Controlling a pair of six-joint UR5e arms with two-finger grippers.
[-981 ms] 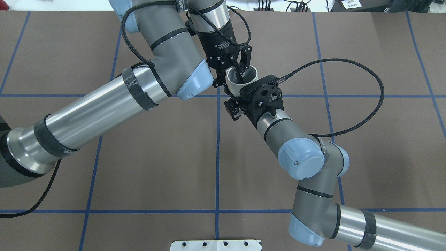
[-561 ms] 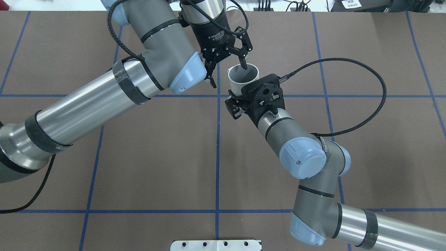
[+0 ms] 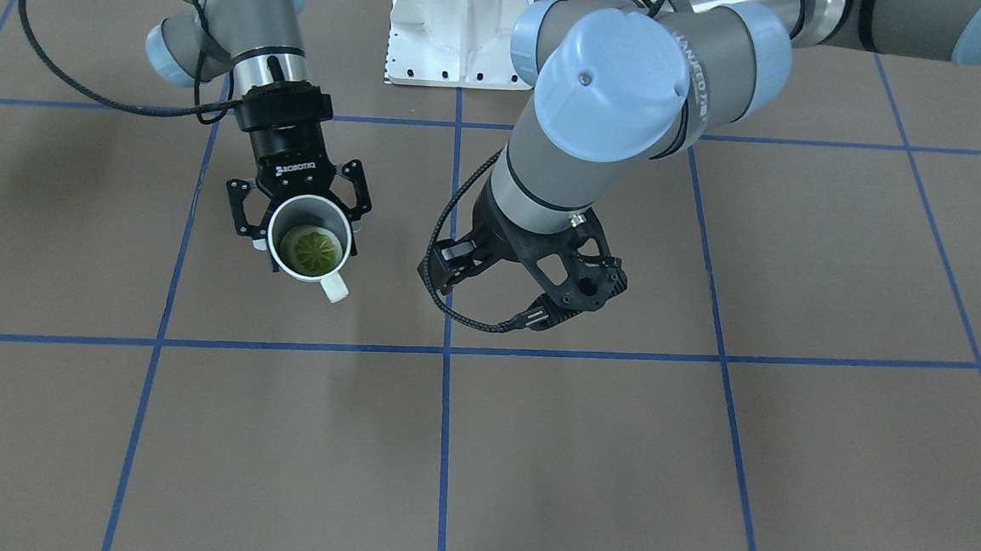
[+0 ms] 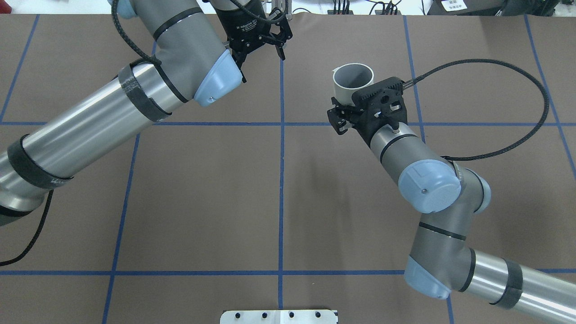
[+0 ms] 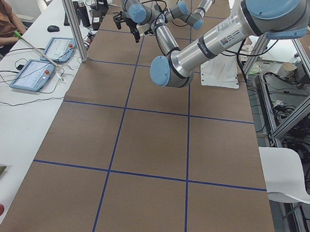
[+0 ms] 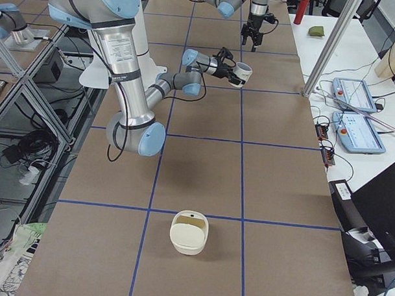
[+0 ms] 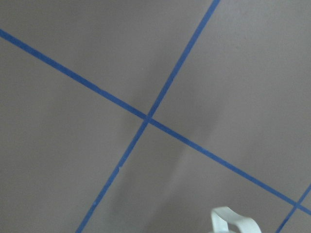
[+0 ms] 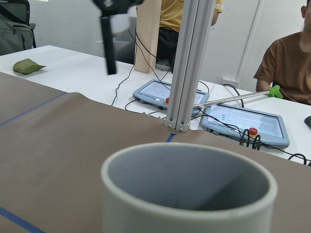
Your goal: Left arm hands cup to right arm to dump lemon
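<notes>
Evidently the hand-over is done and the dumping step is in hand: the right gripper (image 3: 302,221) is clamped around the body of the white cup (image 4: 353,80), one finger on each side. It holds the cup upright above the brown surface (image 4: 202,202), right of the centre tape line and toward the far edge in the overhead view. The lemon (image 3: 313,249) lies at the bottom of the cup, and the squarish handle points away from the wrist. The left gripper (image 4: 263,51) hangs well apart from the cup, at the far edge on the other side of the centre line, with its jaws spread wide and nothing between them. The next move would seem to call for the right arm to carry the cup toward the robot's right end, and only then for the wrist to roll until the cup's mouth faces down, while the grip holds so that only the lemon drops. A cream, round-cornered container (image 6: 189,232) sits on the surface toward the robot's right end, well apart from the cup; whether it is meant to catch the lemon cannot be told. Nothing stands directly under the cup. The black cable (image 4: 495,90) looping from the right wrist could pull tight as the wrist turns. An aluminium post (image 8: 187,63) and teach pendants (image 8: 243,119) lie beyond the far edge, out of the way.
</notes>
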